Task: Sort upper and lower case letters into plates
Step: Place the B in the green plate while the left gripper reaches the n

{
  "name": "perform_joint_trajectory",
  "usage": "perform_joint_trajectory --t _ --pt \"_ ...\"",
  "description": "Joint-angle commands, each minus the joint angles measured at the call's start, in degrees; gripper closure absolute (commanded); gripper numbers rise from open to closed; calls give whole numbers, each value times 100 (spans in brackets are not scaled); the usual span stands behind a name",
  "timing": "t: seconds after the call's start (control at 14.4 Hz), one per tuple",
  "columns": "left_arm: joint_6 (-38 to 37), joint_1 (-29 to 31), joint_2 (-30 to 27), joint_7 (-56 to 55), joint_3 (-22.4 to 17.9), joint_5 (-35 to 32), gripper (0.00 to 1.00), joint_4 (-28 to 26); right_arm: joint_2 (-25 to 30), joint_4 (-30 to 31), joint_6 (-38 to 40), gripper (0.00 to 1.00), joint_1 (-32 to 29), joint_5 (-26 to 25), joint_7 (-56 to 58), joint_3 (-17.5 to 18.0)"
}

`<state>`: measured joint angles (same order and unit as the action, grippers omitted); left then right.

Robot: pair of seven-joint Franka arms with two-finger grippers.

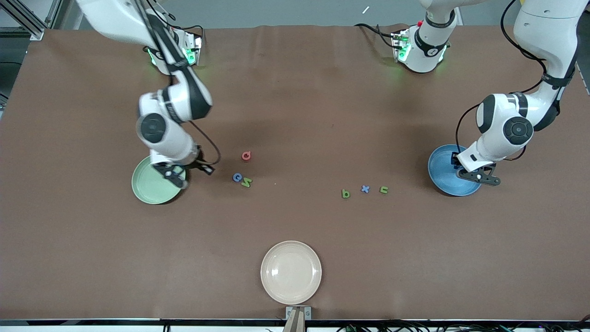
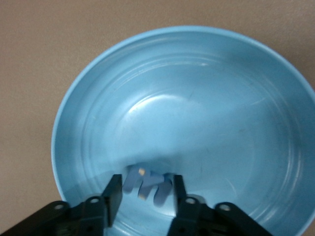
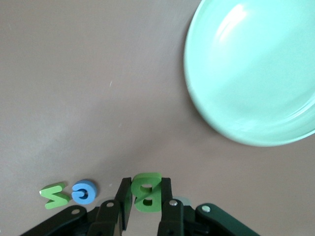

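Short of the green plate's [image 1: 154,186] rim: my right gripper [image 3: 145,206] clamped on a green letter B [image 3: 146,191], which could miss if released early; my left gripper [image 2: 143,192], part-open, over a blue letter [image 2: 147,184] in the blue plate [image 1: 445,163].
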<state>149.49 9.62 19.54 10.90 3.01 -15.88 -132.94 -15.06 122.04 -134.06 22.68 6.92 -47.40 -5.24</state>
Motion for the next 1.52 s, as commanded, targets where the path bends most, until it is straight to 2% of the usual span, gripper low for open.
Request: perform_joint_trajectory --t 0.0,0.28,0.55,0.83,1.04,1.18,1.25,1.32,1.39,1.46 --pt "19 22 -213 -52 268 -109 1 -22 302 259 108 99 -718 -24 1114 76" --pt "-612 13 -205 -1280 1111 -39 1 583 250 443 47 99 -1308 -24 2101 76" --pt "-991 -118 172 -2634 1728 -29 1 1155 74 522 12 98 -1564 -24 2296 76" --pt "-983 -627 646 -3637 1764 -38 1 1577 -154 769 -445 98 -1600 -24 2296 76" --pt "-948 -821 936 -3998 1764 -65 1 1744 -453 778 -594 98 -1608 -24 2296 76" --pt "-930 -900 1139 -4130 1764 -91 1 1902 -533 778 -595 94 -1635 -24 2305 76" --pt "-930 -997 1227 -4201 1755 -91 1 1973 -524 760 -551 83 -1635 -24 2296 76" --pt "-930 -1015 1315 -4236 1747 -91 1 2060 -524 751 -542 52 -1635 -24 2296 76" --pt "-930 -1015 1411 -4237 1747 -91 2 2157 -524 734 -542 10 -1635 -24 2296 76" --pt "-930 -1024 1525 -4237 1747 -100 6 2262 -515 725 -525 0 -1635 -24 2296 76"
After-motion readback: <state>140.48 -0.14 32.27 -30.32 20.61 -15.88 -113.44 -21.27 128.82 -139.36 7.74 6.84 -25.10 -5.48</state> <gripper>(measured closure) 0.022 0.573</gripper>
